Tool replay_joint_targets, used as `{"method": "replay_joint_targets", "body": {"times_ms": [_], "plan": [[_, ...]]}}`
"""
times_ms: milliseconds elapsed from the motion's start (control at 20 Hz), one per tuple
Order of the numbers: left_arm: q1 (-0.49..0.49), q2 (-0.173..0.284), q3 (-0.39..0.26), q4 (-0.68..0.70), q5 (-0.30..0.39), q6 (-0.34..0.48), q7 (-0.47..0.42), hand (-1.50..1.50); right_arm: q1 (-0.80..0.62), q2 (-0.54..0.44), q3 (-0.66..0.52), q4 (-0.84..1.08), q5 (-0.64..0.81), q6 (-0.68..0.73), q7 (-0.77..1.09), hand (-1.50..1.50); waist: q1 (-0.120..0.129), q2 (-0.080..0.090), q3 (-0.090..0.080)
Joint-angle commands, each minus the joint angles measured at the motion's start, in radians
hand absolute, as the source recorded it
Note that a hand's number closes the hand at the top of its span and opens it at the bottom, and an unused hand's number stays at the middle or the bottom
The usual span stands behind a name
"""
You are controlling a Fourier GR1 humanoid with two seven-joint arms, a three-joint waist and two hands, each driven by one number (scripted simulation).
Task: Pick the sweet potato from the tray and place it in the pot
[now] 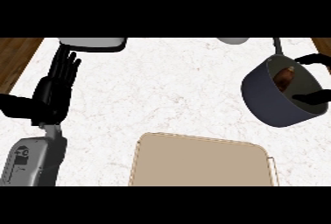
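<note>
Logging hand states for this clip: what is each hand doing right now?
Left hand: open, fingers straight, holding nothing.
Right hand: only dark fingers show by the pot; state cannot be told.

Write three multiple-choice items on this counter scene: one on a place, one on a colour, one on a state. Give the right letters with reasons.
1. Where is the brown sweet potato?
A. On the tray
B. Inside the pot
C. In the left hand

2. What colour is the flat rectangular tray?
A. Beige
B. Red
C. Green

3. How is the black left hand?
A. Curled round the tray
B. Open, fingers up
C. Inside the pot

Answers:
1. B, the sweet potato lies within the dark grey round pot.
2. A, the tray's surface is pale beige and bare.
3. B, it stands at the view's left with straight fingers, holding nothing.
</note>
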Motion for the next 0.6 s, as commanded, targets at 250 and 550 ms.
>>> {"method": "replay_joint_targets", "body": {"times_ms": [250, 550], "plan": [[0.040, 0.012, 0.004, -0.041, 0.009, -0.017, 0.006, 0.00, -0.082, -0.056, -0.159, 0.091, -0.164, 0.219, 0.006, -1.50, 0.002, -0.003, 0.001], [-0.002, 0.014, 0.014, 0.007, 0.006, -0.015, -0.003, 0.00, -0.096, -0.089, -0.265, 0.126, -0.275, 0.317, 0.069, -1.50, -0.006, 0.002, 0.002]]}}
